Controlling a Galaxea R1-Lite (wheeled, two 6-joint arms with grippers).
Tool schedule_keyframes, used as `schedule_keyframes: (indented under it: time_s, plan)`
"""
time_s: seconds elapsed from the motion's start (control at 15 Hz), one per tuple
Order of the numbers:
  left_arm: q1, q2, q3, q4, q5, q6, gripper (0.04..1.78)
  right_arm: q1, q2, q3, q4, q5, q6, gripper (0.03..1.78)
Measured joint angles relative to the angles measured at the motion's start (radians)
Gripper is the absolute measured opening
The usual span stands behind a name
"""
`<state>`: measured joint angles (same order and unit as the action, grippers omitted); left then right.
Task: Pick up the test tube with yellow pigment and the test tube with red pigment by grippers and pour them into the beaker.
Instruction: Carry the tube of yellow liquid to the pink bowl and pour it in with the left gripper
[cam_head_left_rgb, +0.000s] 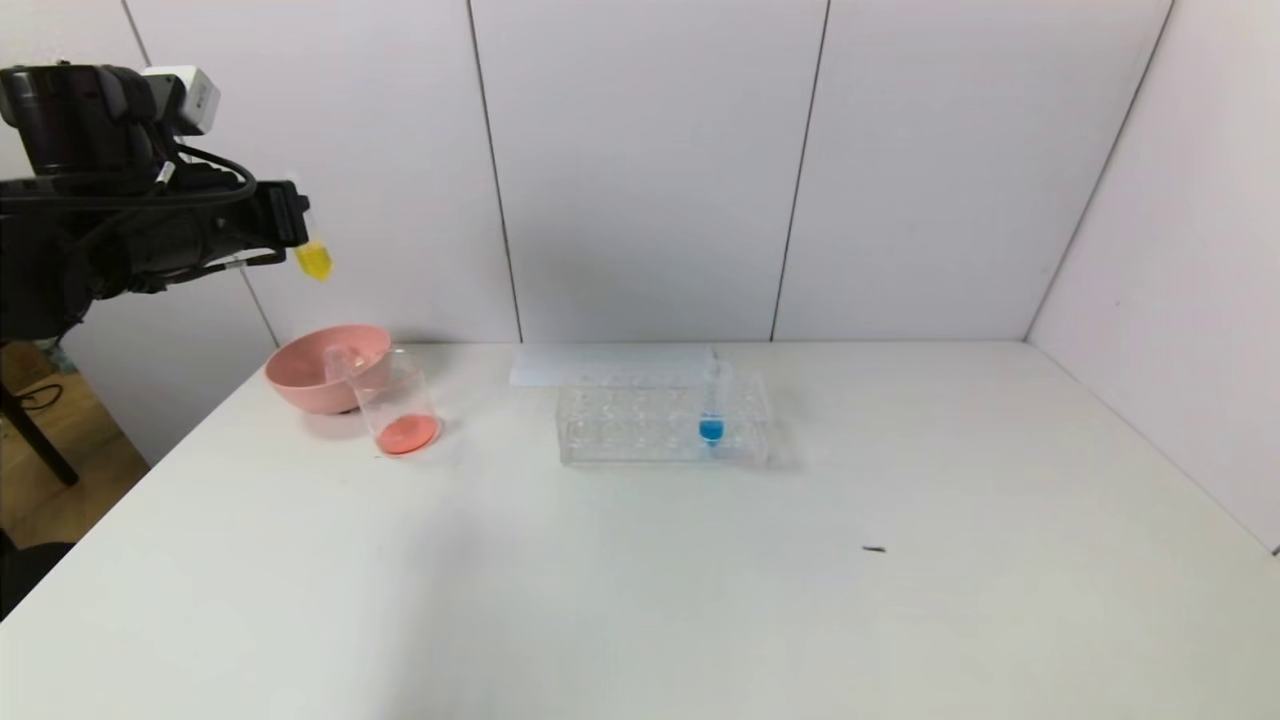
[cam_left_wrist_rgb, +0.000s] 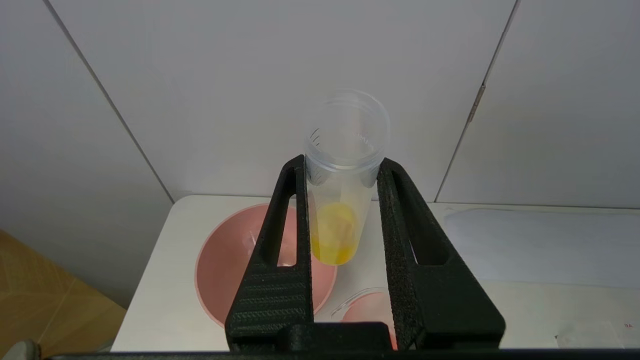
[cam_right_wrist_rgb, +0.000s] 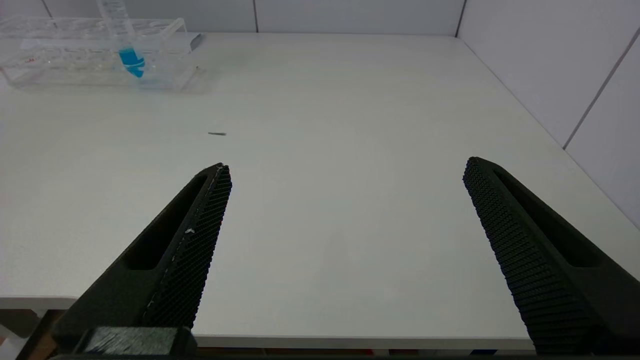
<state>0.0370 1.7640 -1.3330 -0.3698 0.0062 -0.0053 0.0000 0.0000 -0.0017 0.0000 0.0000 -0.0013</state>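
Yellow tube (cam_left_wrist_rgb: 336, 220) clamped between left pincer (cam_left_wrist_rgb: 341, 167) fingers, above pink bowl (cam_left_wrist_rgb: 225, 270)

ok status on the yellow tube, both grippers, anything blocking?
Left gripper shut on yellow test tube, held high above pink bowl. Right gripper open, idle over table. Beaker holds red liquid. Nothing blocking.

Clear smooth plastic test tube with yellow pigment (cam_left_wrist_rgb: 340, 200); matt, ribbed black left tool (cam_left_wrist_rgb: 342, 172).
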Motion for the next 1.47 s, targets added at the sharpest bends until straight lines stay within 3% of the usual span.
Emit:
schedule_keyframes:
  time_s: [0.47, 0.67, 1.47]
  plan:
    - [0.030, 0.002, 0.028, 0.014, -0.031, 0.007, 0.44, 0.000, 0.000, 0.000, 0.000, 0.000, 0.000, 1.70]
    - [0.037, 0.001, 0.045, 0.034, -0.097, 0.021, 0.44, 0.000, 0.000, 0.000, 0.000, 0.000, 0.000, 1.70]
    - [0.050, 0.012, 0.110, 0.023, -0.101, 0.034, 0.44, 0.000, 0.000, 0.000, 0.000, 0.000, 0.001, 1.70]
